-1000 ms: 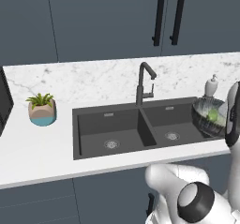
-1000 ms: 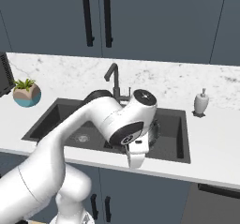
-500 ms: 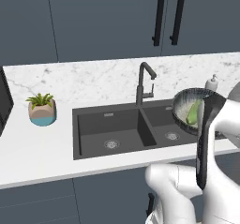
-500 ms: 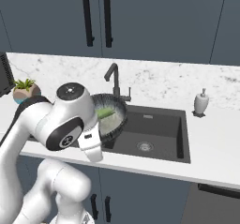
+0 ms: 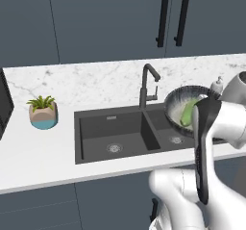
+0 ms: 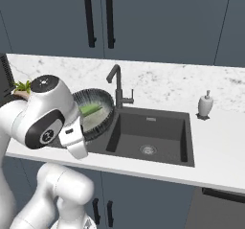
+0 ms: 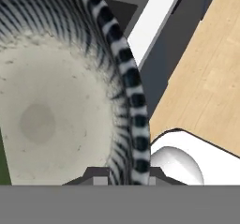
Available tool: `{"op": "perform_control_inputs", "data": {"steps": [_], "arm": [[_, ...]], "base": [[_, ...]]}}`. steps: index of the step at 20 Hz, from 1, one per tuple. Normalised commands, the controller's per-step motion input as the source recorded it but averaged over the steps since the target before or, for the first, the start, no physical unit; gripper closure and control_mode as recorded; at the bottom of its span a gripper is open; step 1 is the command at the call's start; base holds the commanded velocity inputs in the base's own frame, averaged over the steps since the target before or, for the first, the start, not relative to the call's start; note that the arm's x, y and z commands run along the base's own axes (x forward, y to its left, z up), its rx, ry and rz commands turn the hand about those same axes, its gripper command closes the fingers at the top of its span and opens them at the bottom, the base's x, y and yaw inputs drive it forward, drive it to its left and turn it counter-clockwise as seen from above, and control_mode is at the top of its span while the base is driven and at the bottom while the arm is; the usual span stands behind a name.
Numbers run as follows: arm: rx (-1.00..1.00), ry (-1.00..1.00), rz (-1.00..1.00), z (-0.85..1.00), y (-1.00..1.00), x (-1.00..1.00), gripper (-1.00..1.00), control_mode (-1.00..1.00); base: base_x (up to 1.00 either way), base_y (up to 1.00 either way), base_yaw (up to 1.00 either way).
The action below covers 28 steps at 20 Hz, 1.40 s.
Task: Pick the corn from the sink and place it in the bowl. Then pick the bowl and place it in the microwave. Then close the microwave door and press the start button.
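Left base view: the bowl (image 5: 185, 109), corn (image 5: 187, 113) inside, has swung leftward over the sink (image 5: 139, 132) toward the microwave side

Right base view: bowl tilted, carried above the counter (image 6: 225, 142)

Hand view: gripper (image 7: 123, 177) clenched on the rim

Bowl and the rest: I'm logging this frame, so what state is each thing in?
bowl: lifted above the sink, tilted on its side, gripped at its rim.
corn: inside the bowl.
end effector: shut on the bowl's rim.
sink: both basins hold nothing.
faucet: no water running.
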Motion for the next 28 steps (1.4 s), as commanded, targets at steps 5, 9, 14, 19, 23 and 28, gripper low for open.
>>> {"op": "perform_control_inputs", "data": {"steps": [5,9,14,19,23,28], "arm": [[0.18,0.19,0.13,0.01,0.40,0.00,1.00,-1.00],[0.27,0.25,0.14,0.00,0.20,0.00,1.00,-1.00],[0.24,0.34,0.09,0.00,0.11,0.00,1.00,-1.00],[0.03,0.06,0.01,0.00,0.03,0.00,1.00,1.00],[0.00,0.00,0.00,0.00,0.00,0.00,1.00,1.00],[0.00,0.00,0.00,0.00,0.00,0.00,1.00,1.00]], "base": [[0.00,0.00,0.00],[0.00,0.00,0.00],[0.00,0.00,0.00],[-0.23,0.12,0.00],[-0.66,0.39,0.00],[-0.49,0.88,0.00]]}}
